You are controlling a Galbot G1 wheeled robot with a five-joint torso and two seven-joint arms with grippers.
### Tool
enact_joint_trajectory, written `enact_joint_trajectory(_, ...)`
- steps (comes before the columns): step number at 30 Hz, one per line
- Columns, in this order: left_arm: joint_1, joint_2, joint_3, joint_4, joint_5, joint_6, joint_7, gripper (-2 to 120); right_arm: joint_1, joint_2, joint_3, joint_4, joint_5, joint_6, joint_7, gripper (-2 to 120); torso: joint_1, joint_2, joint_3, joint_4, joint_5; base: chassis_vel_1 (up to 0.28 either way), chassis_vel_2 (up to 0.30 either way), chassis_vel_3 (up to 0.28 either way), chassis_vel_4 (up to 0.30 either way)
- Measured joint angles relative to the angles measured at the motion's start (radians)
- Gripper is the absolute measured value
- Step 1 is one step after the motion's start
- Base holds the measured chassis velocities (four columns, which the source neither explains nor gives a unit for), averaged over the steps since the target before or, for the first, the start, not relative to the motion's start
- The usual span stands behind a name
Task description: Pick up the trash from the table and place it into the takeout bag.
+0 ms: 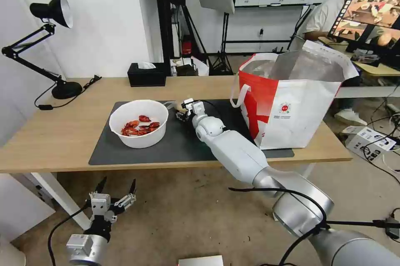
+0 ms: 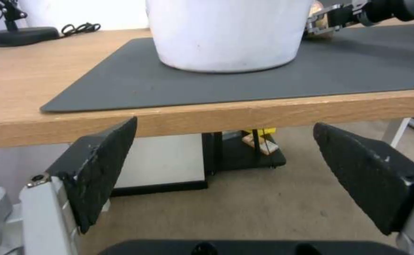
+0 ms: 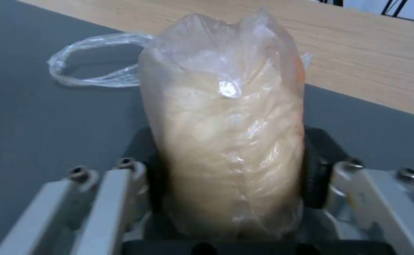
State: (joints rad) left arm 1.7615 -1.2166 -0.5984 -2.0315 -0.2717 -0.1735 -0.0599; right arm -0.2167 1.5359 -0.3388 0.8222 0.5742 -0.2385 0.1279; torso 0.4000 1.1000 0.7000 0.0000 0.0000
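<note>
Right gripper (image 3: 226,198) is clamped on the beige lump in clear plastic wrap (image 3: 226,134), low over the grey mat (image 1: 183,145) between the white bowl of shells (image 1: 138,123) and the takeout bag (image 1: 291,103). Step looks like grasp made, lift pending; next move needs height to clear the bag's rim. Left gripper (image 1: 116,193) hangs spread wide below the table (image 1: 50,141) edge, idle.

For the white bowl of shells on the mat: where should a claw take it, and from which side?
Probably the rim of the bowl, from above on its near-left side, one finger inside the wall and one outside. The body looks too wide for the open left claw, waiting below the table edge, to span. The right claw, shut on the plastic-wrapped lump, crowds the bowl's far-right side.
</note>
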Motion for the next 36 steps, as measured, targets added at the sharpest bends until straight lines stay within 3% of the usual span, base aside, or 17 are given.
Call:
enact_joint_trajectory(4,-0.001,0.002,-0.001,-0.001,0.000,0.000,0.000,100,-0.033,-0.058,-0.010,0.128,0.020,0.000,0.042,30,0.000,0.000,0.000,0.0002,0.0001,0.000,0.000,0.000,0.000)
enact_joint_trajectory(5,-0.001,0.002,-0.001,-0.001,0.000,0.000,0.000,100,-0.033,-0.058,-0.010,0.128,0.020,0.000,0.042,30,0.000,0.000,0.000,0.0002,0.0001,0.000,0.000,0.000,0.000)
enact_joint_trajectory(7,-0.001,0.002,-0.001,-0.006,-0.001,0.000,-0.001,100,-0.068,-0.117,-0.017,0.241,0.027,0.001,0.082,20,0.000,0.000,0.000,0.0000,0.0001,0.000,0.000,0.000,0.000)
enact_joint_trajectory(8,-0.001,0.002,-0.001,-0.006,-0.001,0.000,-0.001,100,-0.068,-0.117,-0.017,0.241,0.027,0.001,0.082,20,0.000,0.000,0.000,0.0000,0.0001,0.000,0.000,0.000,0.000)
enact_joint_trajectory(11,0.000,0.002,-0.001,-0.010,-0.001,-0.001,-0.001,100,-0.124,-0.207,-0.017,0.415,0.027,0.003,0.146,11,0.000,0.000,0.000,-0.0002,0.0003,0.000,0.000,0.000,0.000)
enact_joint_trajectory(12,0.000,0.002,-0.001,-0.010,-0.001,-0.001,-0.001,100,-0.124,-0.207,-0.017,0.415,0.027,0.003,0.146,11,0.000,0.000,0.000,-0.0002,0.0003,0.000,0.000,0.000,0.000)
enact_joint_trajectory(15,0.001,0.000,0.002,-0.013,0.001,-0.001,-0.002,100,-0.174,-0.283,-0.003,0.602,0.011,0.007,0.206,8,0.000,0.000,0.000,-0.0001,0.0002,0.000,0.000,0.000,0.000)
enact_joint_trajectory(16,0.001,0.000,0.002,-0.013,0.001,-0.001,-0.002,100,-0.174,-0.283,-0.003,0.602,0.011,0.007,0.206,8,0.000,0.000,0.000,-0.0001,0.0002,0.000,0.000,0.000,0.000)
enact_joint_trajectory(19,0.003,-0.003,0.006,-0.020,0.010,0.000,-0.004,100,-0.222,-0.358,0.037,0.804,-0.023,0.008,0.290,8,0.000,0.000,0.000,0.0000,0.0002,0.000,0.000,0.000,0.000)
enact_joint_trajectory(23,0.007,-0.003,0.007,-0.027,0.016,0.000,-0.004,100,-0.231,-0.385,0.063,0.888,-0.043,0.005,0.332,8,0.000,0.000,0.000,-0.0001,0.0002,0.000,0.000,0.000,0.000)
enact_joint_trajectory(26,0.014,-0.004,0.009,-0.039,0.025,0.002,-0.006,100,-0.223,-0.429,0.115,0.999,-0.059,-0.041,0.438,8,0.000,0.000,0.000,0.0000,0.0002,0.000,0.000,0.000,0.000)
enact_joint_trajectory(30,0.022,-0.007,0.010,-0.048,0.031,0.002,-0.006,100,-0.202,-0.464,0.158,1.040,-0.073,-0.095,0.558,8,0.000,0.000,0.000,0.0000,0.0002,0.000,0.000,0.000,0.000)
enact_joint_trajectory(36,0.027,-0.009,0.010,-0.055,0.035,0.002,-0.006,100,-0.195,-0.500,0.211,1.038,-0.068,-0.141,0.654,7,0.000,0.000,0.000,0.0000,0.0002,0.000,0.000,0.000,0.000)
